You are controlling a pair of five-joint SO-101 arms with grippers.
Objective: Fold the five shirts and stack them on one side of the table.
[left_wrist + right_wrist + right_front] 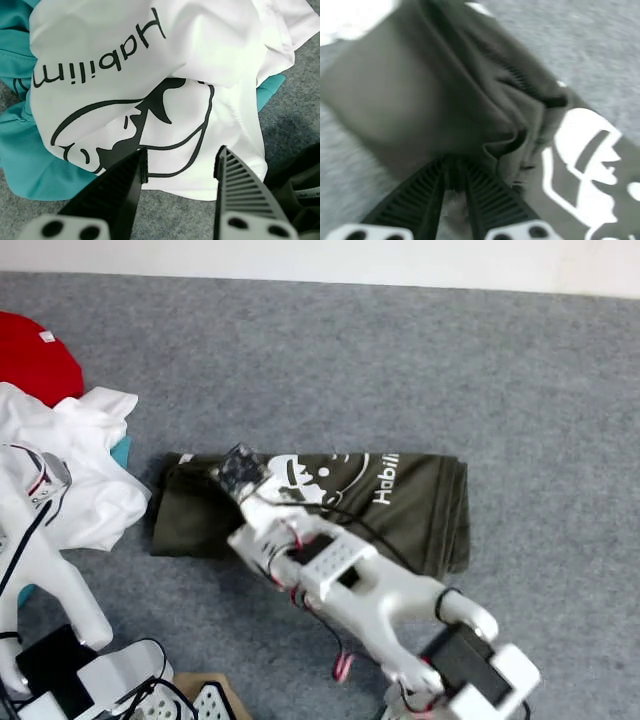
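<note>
Right claw (454,167) is pinched shut on a fold of the dark green shirt (400,510), its two fingers pressed together with a ridge of cloth caught at the tips, near the end of the shirt that faces the pile. That shirt lies in the middle of the grey tabletop (480,360), already doubled into a long band with its white print up. It looks light, limp and thin. It would likely sag and slide open if lifted by one layer, so the better hold seems to be a folded edge or corner, taking all layers at once. Left claw (182,152) stands part open just above the white shirt (150,65), gripping nothing. The white shirt lies crumpled over a teal shirt (30,160) at the tabletop's side, just beside the dark one. A red shirt (35,355) lies beyond them, not yet folded.
</note>
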